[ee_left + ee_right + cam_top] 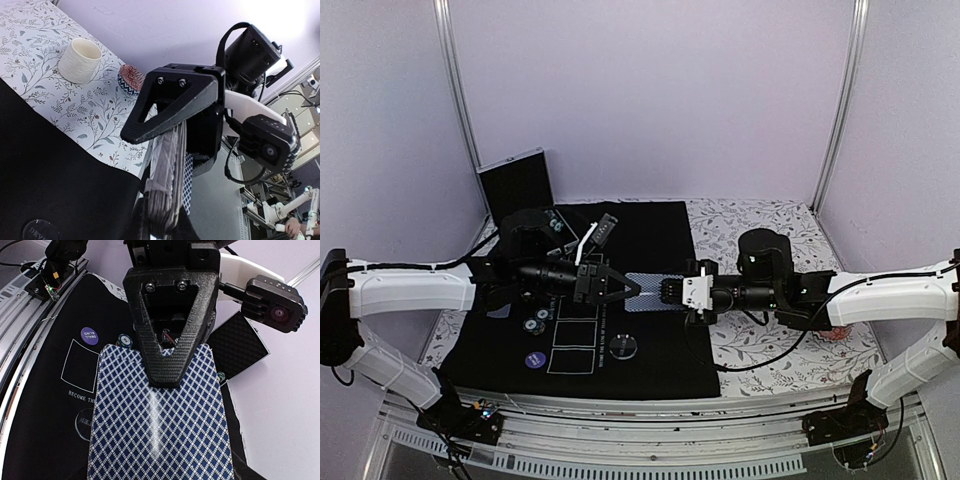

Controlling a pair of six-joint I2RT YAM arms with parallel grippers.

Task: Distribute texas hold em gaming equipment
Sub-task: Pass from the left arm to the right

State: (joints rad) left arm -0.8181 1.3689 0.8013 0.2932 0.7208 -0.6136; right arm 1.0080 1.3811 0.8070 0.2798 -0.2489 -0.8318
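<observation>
Lab test booth: plain lilac walls (pixel 650 100), aluminium frame posts (pixel 460 95)

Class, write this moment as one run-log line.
left hand: shut on card deck | right hand: at deck, grip unclear

white arms (pixel 410 287) with black joints, black cables, twin-screwed triangular fingers (pixel 165 280).

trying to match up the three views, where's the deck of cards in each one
top external: deck of cards at centre, over the mat's right part.
left wrist: seen edge-on at bottom centre.
right wrist: its lattice back fills the lower middle.
shared landmark: the black mat.
</observation>
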